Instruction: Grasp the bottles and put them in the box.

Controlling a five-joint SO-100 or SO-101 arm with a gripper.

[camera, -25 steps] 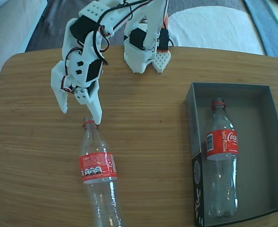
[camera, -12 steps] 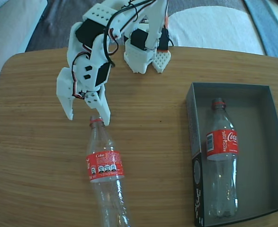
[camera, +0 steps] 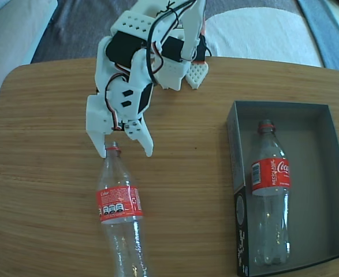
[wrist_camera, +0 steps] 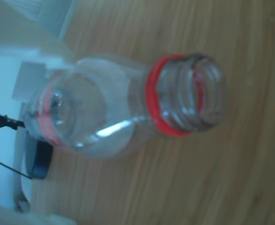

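Above bottle neck, splayed hand.

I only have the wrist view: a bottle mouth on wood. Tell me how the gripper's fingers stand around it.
Observer: In the fixed view the gripper is open, with one fingertip on each side of the table bottle at its neck. The neck sits nearer the left fingertip.
Operator: Now give me the box's place.
Observer: The box lies on the table, to the right of that bottle in the fixed view.
Operator: Report what is in it.
Observer: A second bottle lies along its left half, neck toward the top of the picture. The right half is bare.
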